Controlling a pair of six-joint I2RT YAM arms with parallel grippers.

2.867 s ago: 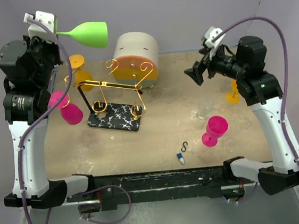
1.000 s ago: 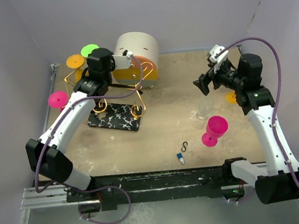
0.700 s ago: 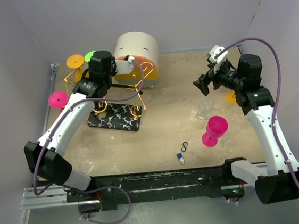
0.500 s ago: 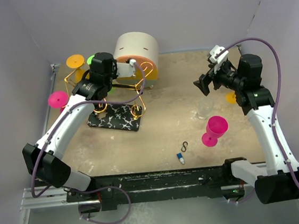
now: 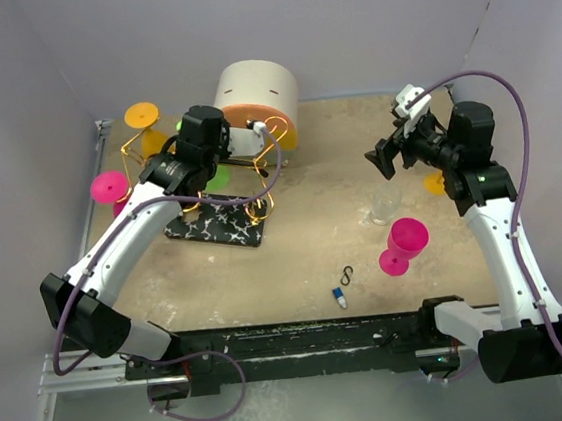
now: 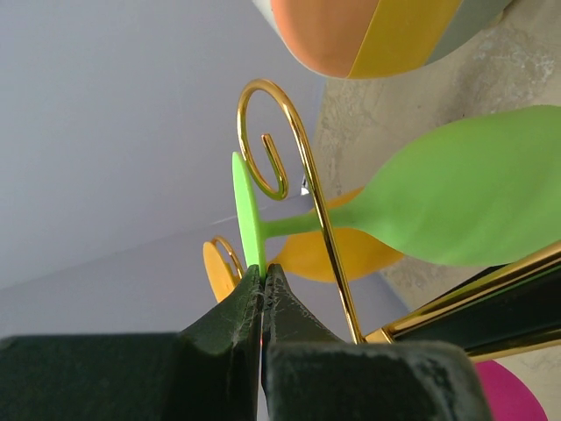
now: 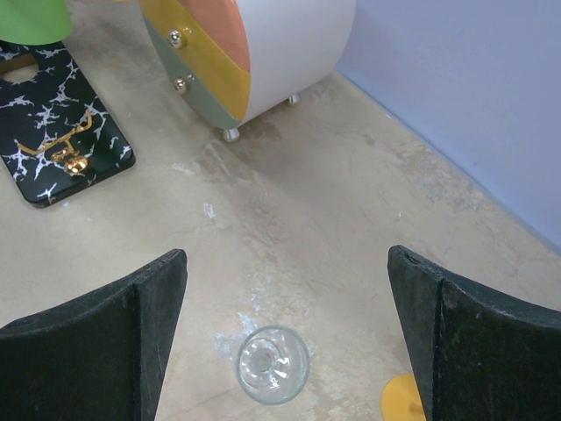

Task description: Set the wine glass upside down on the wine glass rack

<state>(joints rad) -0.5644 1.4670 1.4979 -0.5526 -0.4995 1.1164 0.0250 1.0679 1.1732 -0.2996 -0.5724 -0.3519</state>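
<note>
Near the table's [image 5: 314, 237] far left corner, the left gripper [image 6: 263, 279] is pinched tight on the foot rim of the green wine glass [image 6: 456, 202]. Its stem crosses a curled gold arm of the wine glass rack [image 6: 308, 171] — contact unclear. Toward the right edge, the right gripper [image 7: 287, 263] gapes wide above a clear glass [image 7: 273, 364] — gripping nothing.
</note>
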